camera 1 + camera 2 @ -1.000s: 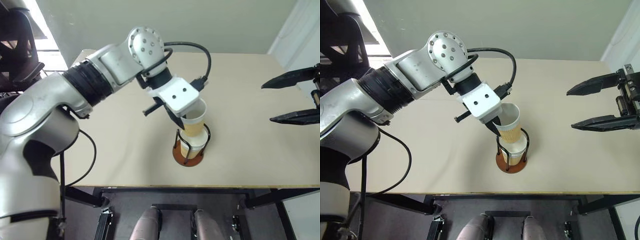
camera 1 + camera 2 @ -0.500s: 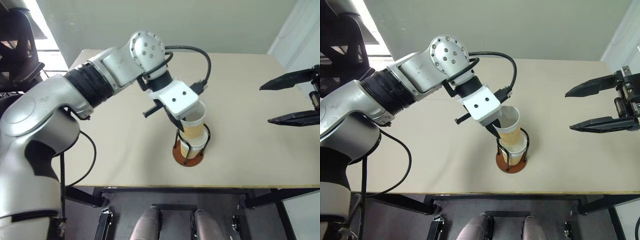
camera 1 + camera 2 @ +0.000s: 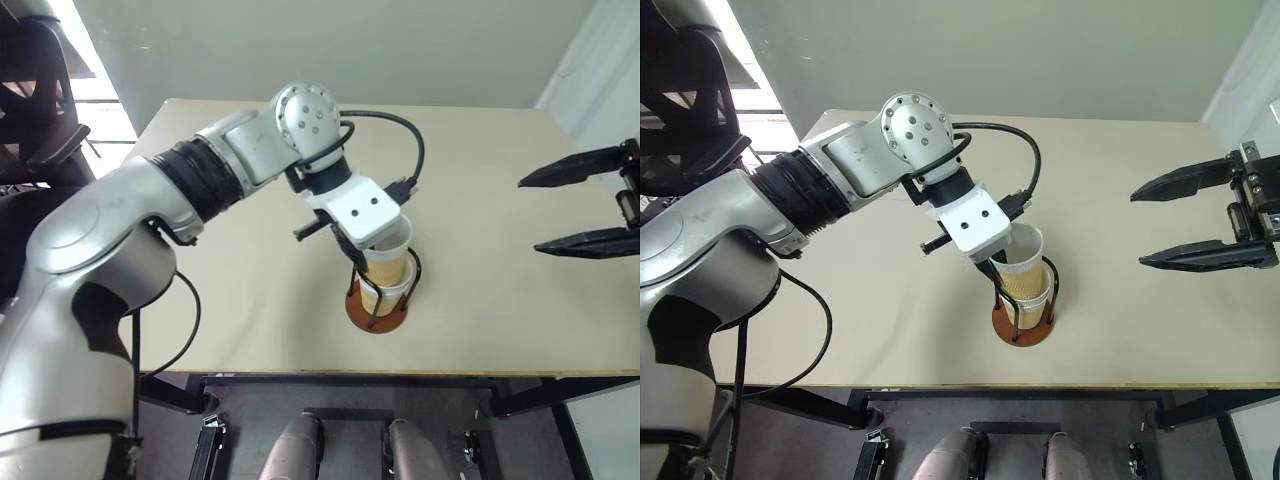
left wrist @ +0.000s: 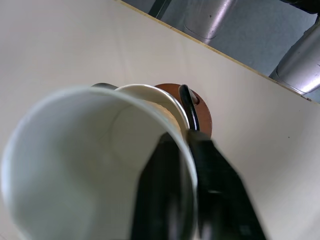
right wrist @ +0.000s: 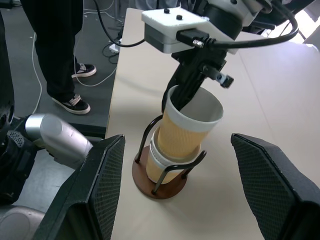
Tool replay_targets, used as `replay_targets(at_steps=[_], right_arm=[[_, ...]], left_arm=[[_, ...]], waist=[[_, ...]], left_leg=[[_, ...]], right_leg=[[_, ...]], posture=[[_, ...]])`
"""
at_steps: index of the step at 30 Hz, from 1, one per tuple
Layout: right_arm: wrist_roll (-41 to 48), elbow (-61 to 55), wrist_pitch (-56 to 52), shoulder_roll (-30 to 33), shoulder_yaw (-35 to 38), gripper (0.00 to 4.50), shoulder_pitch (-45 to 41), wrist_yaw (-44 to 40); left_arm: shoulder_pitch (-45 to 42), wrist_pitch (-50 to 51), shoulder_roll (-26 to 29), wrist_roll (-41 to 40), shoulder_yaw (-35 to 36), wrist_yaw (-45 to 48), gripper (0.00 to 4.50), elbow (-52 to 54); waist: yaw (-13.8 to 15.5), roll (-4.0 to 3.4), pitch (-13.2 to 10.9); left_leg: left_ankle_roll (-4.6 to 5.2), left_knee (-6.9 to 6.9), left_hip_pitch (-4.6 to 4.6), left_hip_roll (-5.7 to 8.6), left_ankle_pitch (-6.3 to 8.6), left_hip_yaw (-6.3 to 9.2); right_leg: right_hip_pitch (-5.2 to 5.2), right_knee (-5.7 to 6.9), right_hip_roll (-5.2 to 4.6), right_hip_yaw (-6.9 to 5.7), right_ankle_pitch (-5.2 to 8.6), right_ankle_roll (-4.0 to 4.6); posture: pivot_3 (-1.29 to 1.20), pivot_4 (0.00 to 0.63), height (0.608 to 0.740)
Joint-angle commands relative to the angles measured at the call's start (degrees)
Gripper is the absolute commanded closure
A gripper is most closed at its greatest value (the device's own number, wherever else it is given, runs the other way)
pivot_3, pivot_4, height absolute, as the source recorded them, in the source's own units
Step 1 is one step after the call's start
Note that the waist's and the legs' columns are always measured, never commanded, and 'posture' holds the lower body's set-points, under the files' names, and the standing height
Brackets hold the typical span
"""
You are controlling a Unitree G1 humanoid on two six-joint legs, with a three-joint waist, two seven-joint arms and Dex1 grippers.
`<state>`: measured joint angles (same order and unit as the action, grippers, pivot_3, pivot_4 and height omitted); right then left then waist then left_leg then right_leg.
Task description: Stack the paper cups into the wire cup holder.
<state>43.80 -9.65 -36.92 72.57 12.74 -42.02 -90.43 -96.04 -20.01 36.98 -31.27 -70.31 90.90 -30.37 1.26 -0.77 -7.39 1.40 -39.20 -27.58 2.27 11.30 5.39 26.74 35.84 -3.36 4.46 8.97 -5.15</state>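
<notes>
In the left eye view, the left pincer (image 3: 368, 262) has sunk since a second ago, carrying the top paper cup (image 3: 390, 255) down into the cup already seated in the wire cup holder (image 3: 377, 303). A second ago the cup sat tilted above the wire loops; now its tan wall stands deeper between them and closer to upright. The holder rests near the front edge of the counter (image 3: 500, 200). The right pincer (image 3: 590, 210) hangs well apart to the right, spread wide and empty.

The right eye view gives the same scene: two cups nested, the upper rim (image 3: 1025, 245) above the lower one.

In the left wrist view, one black finger (image 4: 162, 195) lies inside the cup's white mouth and the other outside its rim, a narrow pinch on the wall. Whether that pinch is slackening cannot be told here.

In the right wrist view, the stacked cups (image 5: 185, 135) stand in the holder, whose reddish base (image 5: 150, 185) sits flat. A person's legs (image 5: 60, 55) stand beyond the counter.

The cup seems nearly seated, so letting go looks like the next step.
</notes>
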Motion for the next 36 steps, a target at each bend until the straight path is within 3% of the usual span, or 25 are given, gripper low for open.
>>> replay_targets(at_steps=[1, 9, 14, 19, 28, 36], right_arm=[[1.09, -1.22, 0.07, 1.43, 2.96, 1.07, -0.04, 0.26], [0.54, -0.65, 0.84, 1.22, 2.3, 1.07, -0.32, 0.21], [-2.22, 1.58, 2.54, -1.18, 0.11, 1.07, -2.69, 4.13], [-5.18, 4.13, 4.07, -7.11, -0.49, 1.07, -2.79, 11.51], [-10.85, 11.43, 7.7, -17.22, -0.31, 1.07, -1.05, 22.7], [-16.89, 19.95, 10.45, -24.06, -0.1, 1.07, -1.05, 34.71]], left_arm=[[-0.88, -0.13, -0.32, 0.05, 2.36, 1.6, 2.82, -0.44], [-0.85, 2.65, -1.74, -1.98, 7.37, 1.6, 0.03, -3.75], [3.25, 12.75, -2.84, -4.29, 21.22, 1.28, 0.03, -8.44], [10.28, 22.35, -2.8, -1.86, 37.68, -7.65, 0.03, -10.86], [29.37, 35.94, 0.23, 0.89, 57.76, -26.83, 0.03, 2.35], [41.63, 41.92, -2.02, 2.09, 70.21, -43.5, 0.03, 11.8]], waist=[[0.01, 0.0, 0.0], [0.02, 0.0, 0.0], [-0.03, -0.01, 0.01], [-0.33, -0.01, 0.0], [-0.53, -0.05, 0.02], [-0.48, -0.05, 0.02]], left_leg=[[0.0, 0.0, 0.0, 0.0, 0.0, -0.01], [0.01, -0.01, -0.01, 0.01, -0.01, -0.01], [0.01, 0.01, 0.02, -0.01, -0.01, -0.02], [0.04, 0.08, 0.52, -0.01, -0.03, -0.07], [0.02, 0.09, 0.68, -0.02, -0.17, -0.04], [-0.02, 0.2, 1.0, 0.0, -0.32, -0.08]], right_leg=[[0.0, 0.0, 0.01, -0.01, 0.0, 0.0], [0.0, 0.0, 0.0, 0.0, -0.02, -0.03], [0.0, 0.0, 0.01, 0.0, -0.01, -0.03], [-0.37, 0.01, 0.05, 0.02, -0.04, -0.05], [-0.5, 0.04, 0.1, 0.04, -0.09, -0.06], [-0.69, 0.04, 0.09, 0.05, -0.28, 0.16]], posture=[[0.0, 0.15, 0.74], [0.0, 0.15, 0.74], [0.0, 0.15, 0.74], [0.0, 0.15, 0.74], [0.0, 0.15, 0.74], [0.0, 0.15, 0.74]])
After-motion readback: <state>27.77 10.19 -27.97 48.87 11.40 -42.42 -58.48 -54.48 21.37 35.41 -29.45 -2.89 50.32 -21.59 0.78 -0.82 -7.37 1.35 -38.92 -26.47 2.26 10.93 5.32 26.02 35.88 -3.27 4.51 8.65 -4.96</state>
